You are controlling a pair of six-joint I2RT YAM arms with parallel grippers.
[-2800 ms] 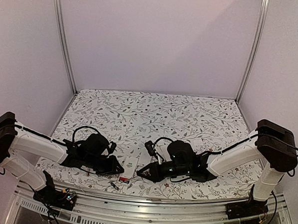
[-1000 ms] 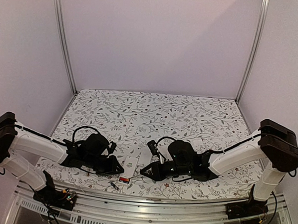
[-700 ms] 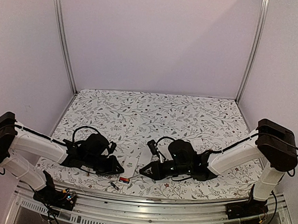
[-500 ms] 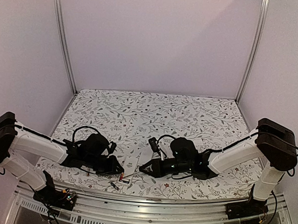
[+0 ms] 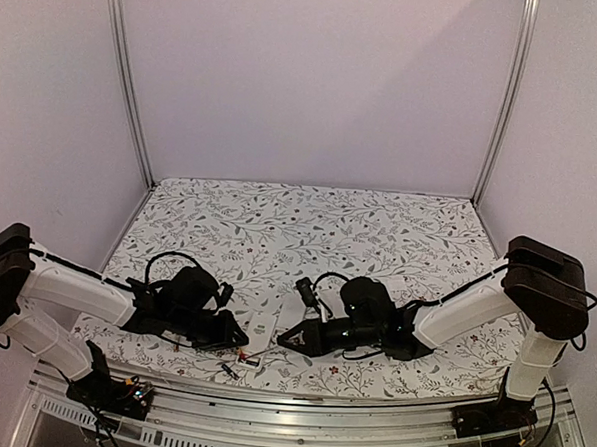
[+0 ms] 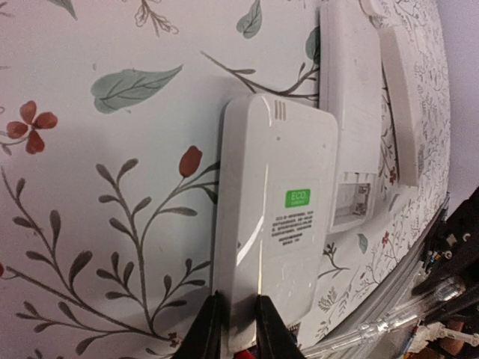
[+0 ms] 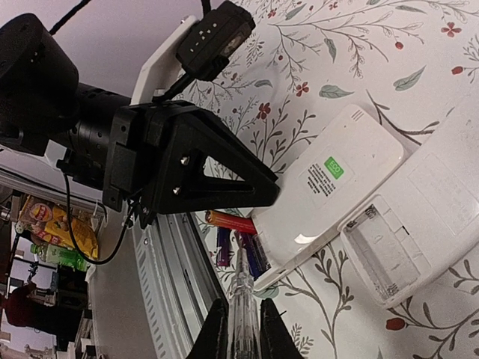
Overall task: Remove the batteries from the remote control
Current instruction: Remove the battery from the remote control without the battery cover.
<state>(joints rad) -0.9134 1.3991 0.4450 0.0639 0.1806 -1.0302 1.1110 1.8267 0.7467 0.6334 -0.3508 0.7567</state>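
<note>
My right hand [image 7: 241, 329], closed on the thin clear tool [image 7: 243, 295], had crept toward the white remote [image 6: 277, 217], which my left hand [image 6: 234, 329] clamped; red and dark batteries [image 7: 233, 222] lay at its near end, seemingly pried loose.

A green label [image 6: 298, 198] on the back of the white remote control [image 6: 273, 224] reads "ECO"; the small grey print beneath it is too fine to read. In the right wrist view that label is small but legible.
</note>
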